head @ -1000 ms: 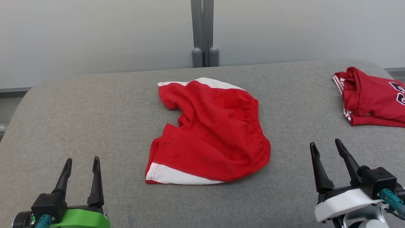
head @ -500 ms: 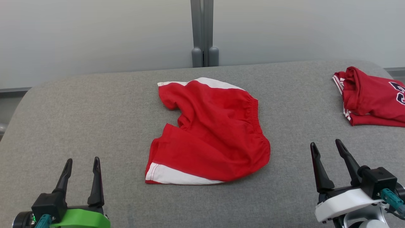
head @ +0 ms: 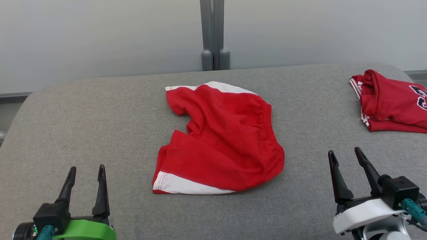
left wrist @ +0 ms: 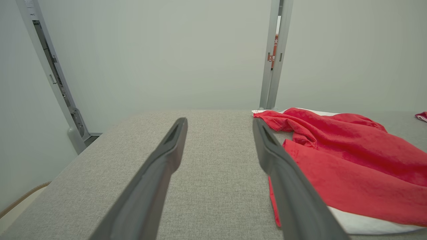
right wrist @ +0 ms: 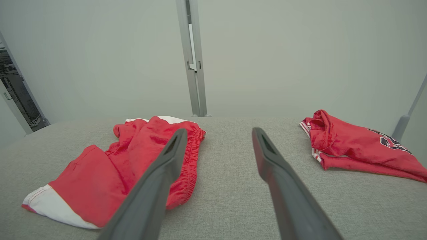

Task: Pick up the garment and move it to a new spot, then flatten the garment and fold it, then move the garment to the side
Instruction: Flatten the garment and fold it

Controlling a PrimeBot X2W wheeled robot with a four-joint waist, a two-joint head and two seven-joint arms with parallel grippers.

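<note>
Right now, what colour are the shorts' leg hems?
White, on red shorts; clearest in the head view.

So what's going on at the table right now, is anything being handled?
Nothing is held at the moment. The red shorts lie rumpled in the middle of the grey table, not yet picked up. The left claw and right claw hover open at the near edge, either side of them, touching nothing. A folded red jersey sits at the far right.

Head camera looks down on the shorts (head: 220, 140); both low wrist cameras share them.
</note>
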